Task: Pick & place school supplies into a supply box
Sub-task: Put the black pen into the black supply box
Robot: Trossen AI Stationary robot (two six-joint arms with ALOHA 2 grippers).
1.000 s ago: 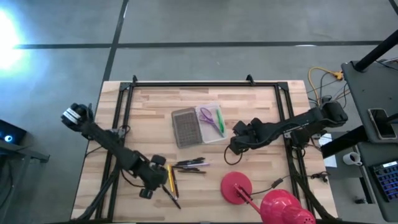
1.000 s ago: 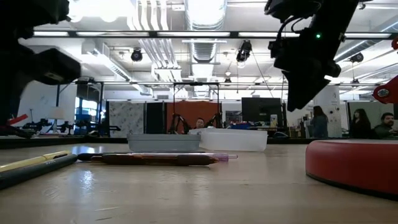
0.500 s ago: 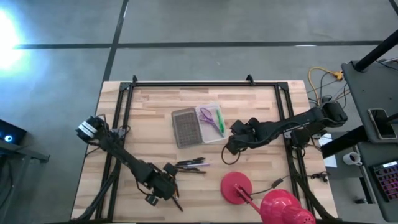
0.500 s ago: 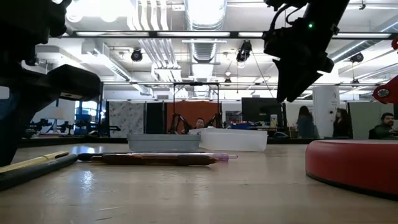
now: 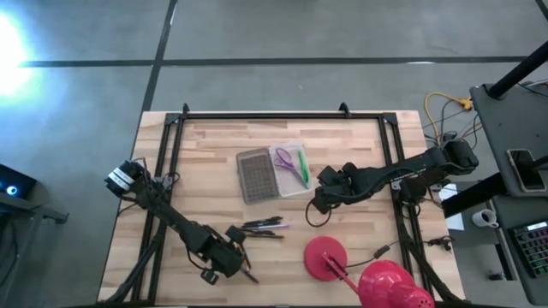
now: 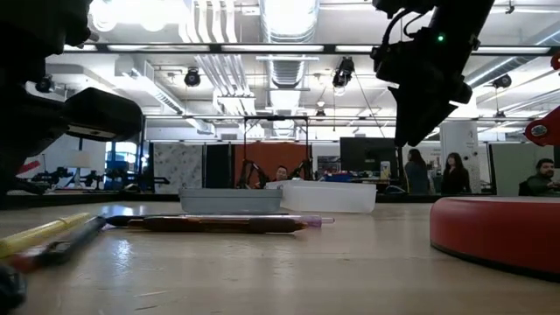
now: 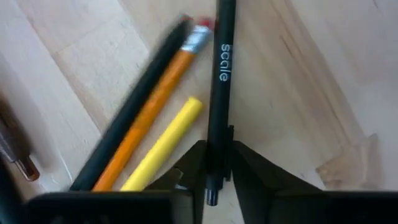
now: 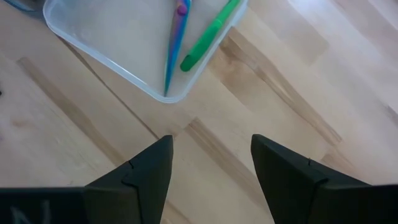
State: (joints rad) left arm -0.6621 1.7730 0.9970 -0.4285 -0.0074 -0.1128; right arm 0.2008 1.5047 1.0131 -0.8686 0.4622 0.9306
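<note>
My left gripper (image 7: 214,155) is low over the table's near left (image 5: 227,257), shut on a black pen (image 7: 221,74). Beside that pen lie a yellow marker (image 7: 163,146), an orange pencil (image 7: 152,115) and a black pencil (image 7: 127,134). More pens (image 5: 261,227) lie a little farther in. The supply box (image 5: 295,167) sits mid-table, holding purple scissors (image 5: 282,158) and a green marker (image 5: 302,167); a grey tray (image 5: 254,175) lies beside it. My right gripper (image 8: 211,165) hangs open above the table just right of the box (image 5: 321,201). My left gripper pinches the black pen near one end (image 7: 216,140) between its two fingers. The pen runs on ahead of the fingers, in line with them, out among the other pens. Whether it is off the wood I cannot tell.
A red lamp stands at the near right, its round base (image 5: 325,257) on the table and its head (image 5: 390,287) past the edge. A black frame (image 5: 282,114) borders the table. Bare wood lies between the box and the lamp.
My left gripper has moved toward the table's near edge and come down over the pens at the near left. The yellow marker and the dark pen there have turned a little on the table. My right gripper has edged slightly toward the table's left.
</note>
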